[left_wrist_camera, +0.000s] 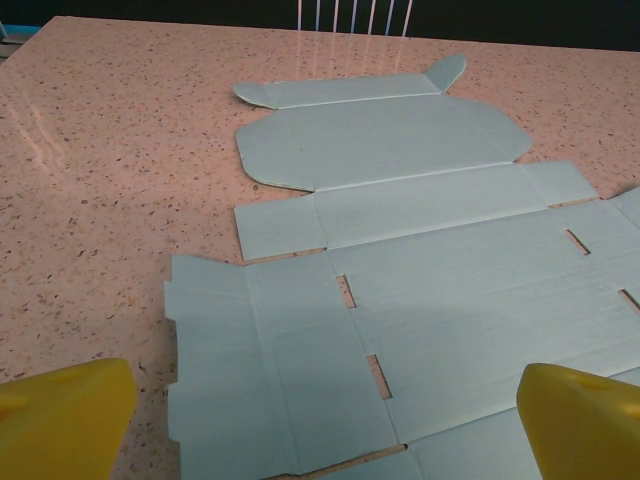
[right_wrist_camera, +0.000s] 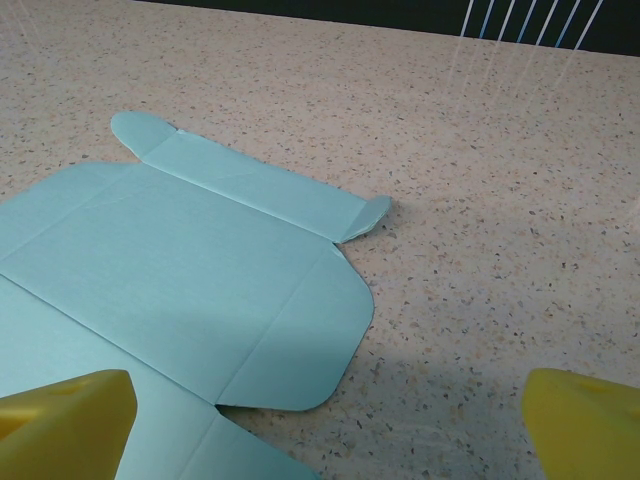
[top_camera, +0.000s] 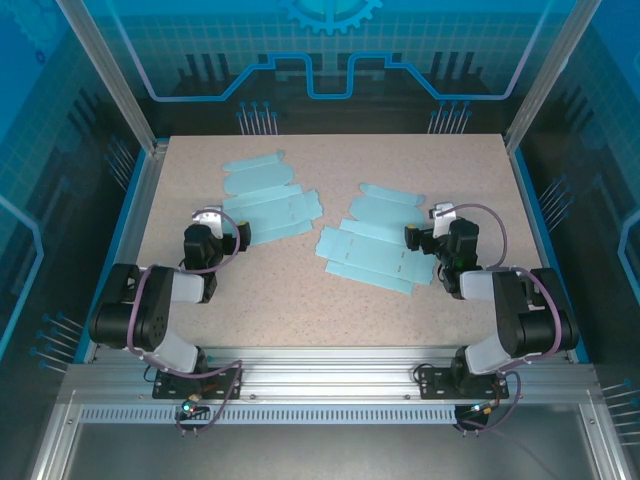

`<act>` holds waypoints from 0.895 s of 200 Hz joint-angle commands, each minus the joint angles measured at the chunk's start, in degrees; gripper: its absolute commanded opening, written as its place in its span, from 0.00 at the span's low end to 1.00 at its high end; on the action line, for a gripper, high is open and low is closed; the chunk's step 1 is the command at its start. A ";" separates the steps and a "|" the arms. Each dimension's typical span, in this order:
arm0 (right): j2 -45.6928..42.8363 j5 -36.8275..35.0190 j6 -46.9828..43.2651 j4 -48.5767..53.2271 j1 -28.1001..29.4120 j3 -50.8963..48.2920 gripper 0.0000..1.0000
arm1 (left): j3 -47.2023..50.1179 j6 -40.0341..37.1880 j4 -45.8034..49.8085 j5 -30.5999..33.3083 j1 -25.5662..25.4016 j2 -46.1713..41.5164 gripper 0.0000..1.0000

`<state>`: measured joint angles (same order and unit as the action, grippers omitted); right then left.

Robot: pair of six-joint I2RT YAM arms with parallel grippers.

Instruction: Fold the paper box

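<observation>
Lying flat just beyond the spread left gripper (top_camera: 238, 234), a pale blue die-cut paper box blank (top_camera: 268, 200) runs lengthwise away from it. The right gripper (top_camera: 418, 238), also spread and empty, faces a second blank (top_camera: 365, 248).

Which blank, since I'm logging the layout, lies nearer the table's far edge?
The left blank: its end flap reaches farther back than any part of the right blank, which lies skewed and closer to the arms.

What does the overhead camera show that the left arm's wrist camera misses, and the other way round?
Overhead: the left arm and right arm, a second flat paper sheet by the right gripper, and the whole table. Left wrist: narrow slots cut in the sheet, its fold lines, and yellow fingertips spread wide. Shared: the left paper sheet lying flat, unfolded, before the open left gripper.
</observation>
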<state>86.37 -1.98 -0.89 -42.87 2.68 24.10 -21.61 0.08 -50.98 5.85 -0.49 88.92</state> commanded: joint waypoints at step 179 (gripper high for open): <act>-35.99 -10.03 31.90 80.80 -1.08 14.30 1.00 | 1.38 31.03 27.48 12.77 -18.09 -32.60 0.99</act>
<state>53.06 -14.24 24.67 24.29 2.55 36.58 -18.61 21.47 -29.69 16.21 -12.19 55.79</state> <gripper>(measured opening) 0.999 0.989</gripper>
